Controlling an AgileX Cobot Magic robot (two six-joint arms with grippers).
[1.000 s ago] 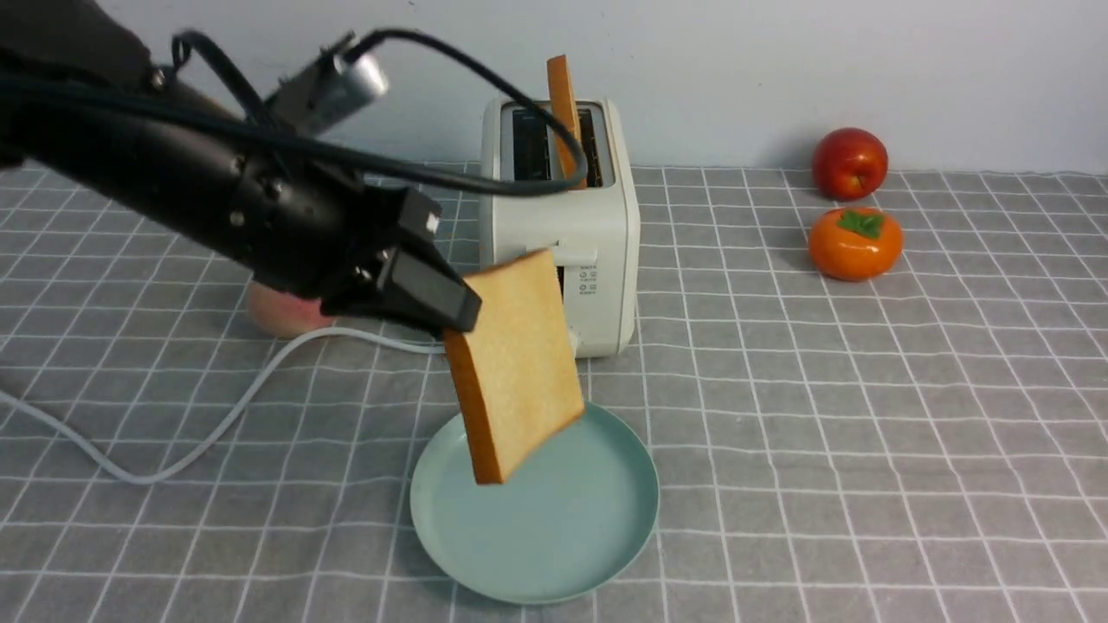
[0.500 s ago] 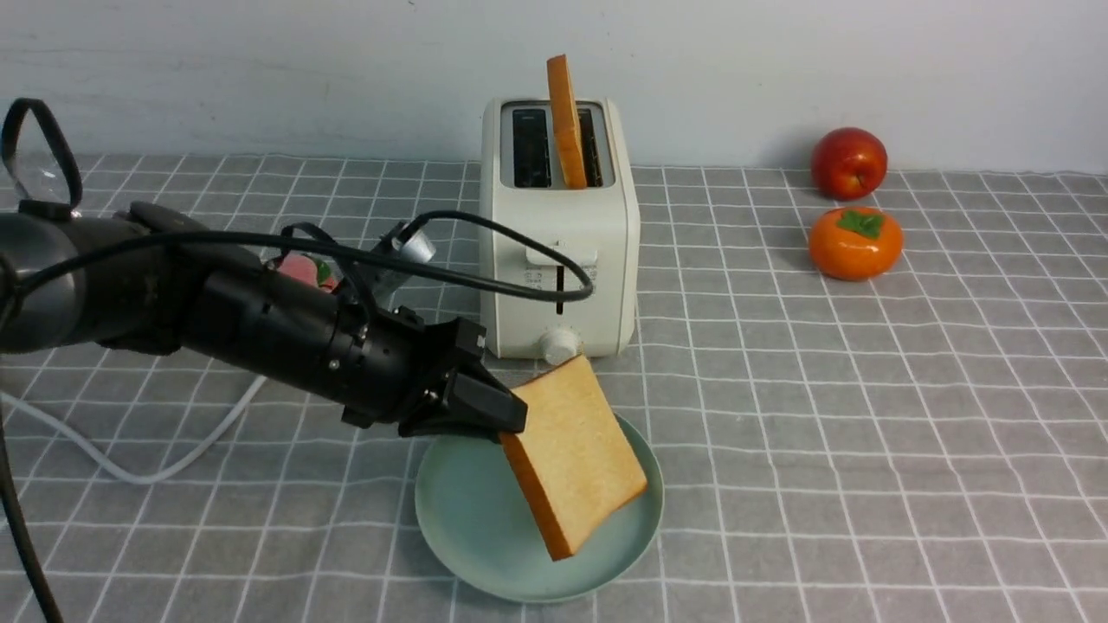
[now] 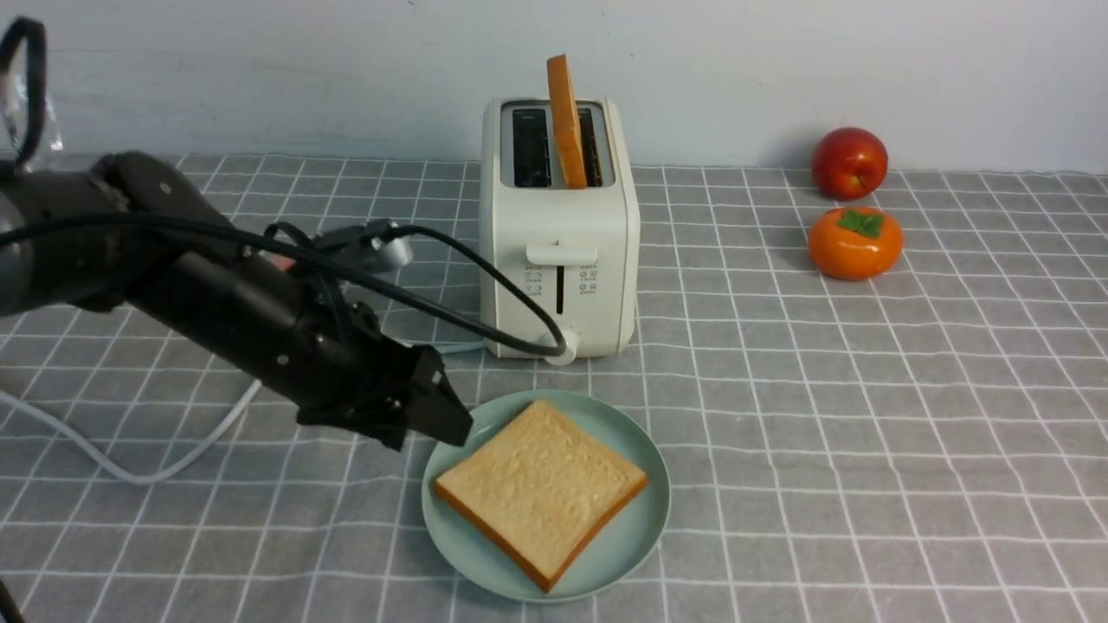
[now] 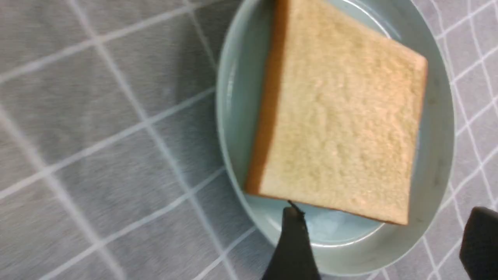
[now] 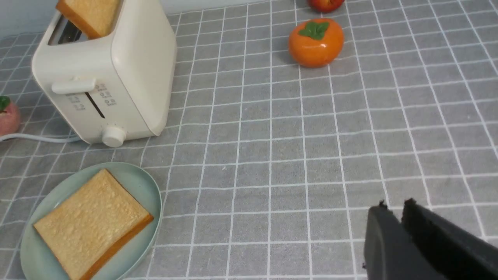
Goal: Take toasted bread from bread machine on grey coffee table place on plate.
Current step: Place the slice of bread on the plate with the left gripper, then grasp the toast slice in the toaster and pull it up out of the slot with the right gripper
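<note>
Since the earlier frame, the slice (image 3: 541,489) has gone from hanging tilted in the left gripper (image 3: 450,424) to lying flat on the plate (image 3: 645,532), crust corner toward you. The left gripper is now spread wide and holds nothing; in the left wrist view one fingertip (image 4: 292,217) sits right at the slice's edge.

The second slice (image 3: 564,121) stands leaning in the toaster's (image 3: 561,260) right-hand slot; the left-hand slot looks empty. The right gripper (image 5: 393,210) hangs over bare table (image 3: 866,433), its fingers pressed together on nothing.

Hazards to note:
- A sideways withdrawal could let that fingertip catch the crust and push the slice or the plate.
- The arm's black cable (image 3: 485,285) loops in front of the toaster knob (image 3: 561,344). Raising the arm could snag it and shift the toaster.
- The first slice covers most of the plate. The second will probably have to be stacked on top, or it may overhang the rim.

Markings: small icons flank the lever slot, too small to read. No brand name is legible.
</note>
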